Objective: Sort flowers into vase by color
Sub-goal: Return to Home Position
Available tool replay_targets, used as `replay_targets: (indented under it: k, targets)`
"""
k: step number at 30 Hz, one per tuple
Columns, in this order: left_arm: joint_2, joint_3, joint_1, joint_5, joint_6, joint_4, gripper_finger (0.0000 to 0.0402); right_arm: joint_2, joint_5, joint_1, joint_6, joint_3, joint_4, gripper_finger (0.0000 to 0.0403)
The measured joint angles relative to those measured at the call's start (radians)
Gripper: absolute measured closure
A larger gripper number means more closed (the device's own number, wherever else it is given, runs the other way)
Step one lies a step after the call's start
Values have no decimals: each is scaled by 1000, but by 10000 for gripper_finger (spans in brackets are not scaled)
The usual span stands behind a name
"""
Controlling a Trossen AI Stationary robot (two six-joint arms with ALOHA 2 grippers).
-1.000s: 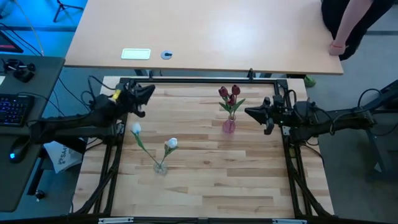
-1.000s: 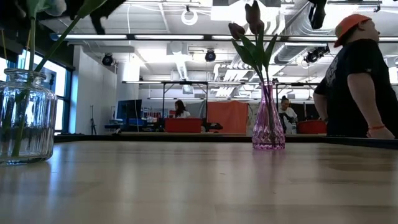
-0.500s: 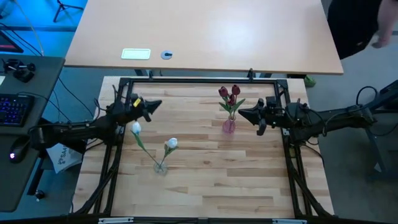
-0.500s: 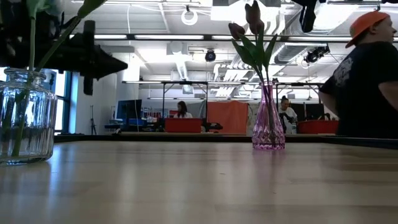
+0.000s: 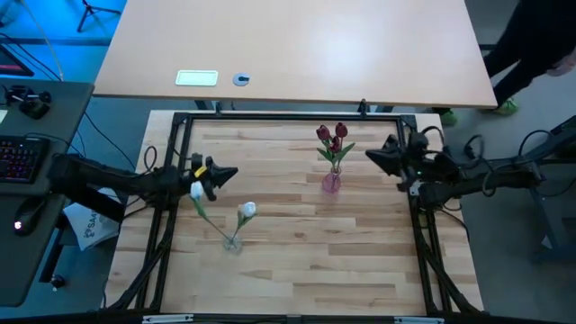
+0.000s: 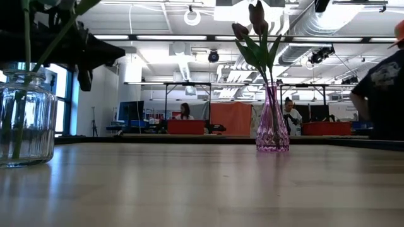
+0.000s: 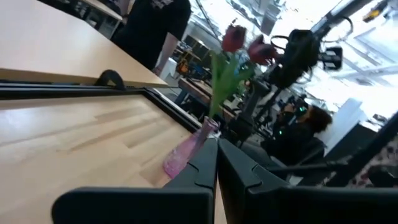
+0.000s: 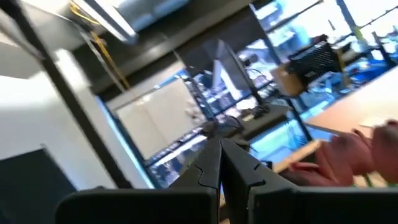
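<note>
Wooden bench from above: all three red flowers stand in the purple vase near the far edge, and both white flowers in the clear jar left of centre. My left hand hovers near the left edge, my right hand near the right edge. From bench level, vase and jar stand well apart. Each wrist camera shows its hand pressed together, holding nothing.

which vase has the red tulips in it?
The purple vase, nearer the right gripper: it holds the red tulips. The clear jar, nearer the left gripper, holds the white tulips.
</note>
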Motion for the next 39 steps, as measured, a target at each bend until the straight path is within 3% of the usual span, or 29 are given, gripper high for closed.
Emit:
replay_targets:
  k: [8, 14, 18, 27, 39]
  targets:
    - [0, 0, -165, -144, 121, -4, 401, -72, -65, 0, 36, 0, -62, 403]
    - [0, 1, -176, -126, 336, -117, 401, -78, -87, 0, 90, 0, -150, 403]
    - [0, 1, -175, -30, 480, -153, 401, -78, -97, 0, 97, 0, -156, 403]
    - [-41, 1, -175, 5, 477, -150, 401, -133, -206, 0, 89, 0, -195, 403]
    - [-85, 1, -175, 6, 477, -148, 401, -255, -304, 13, -51, -1, -431, 403]
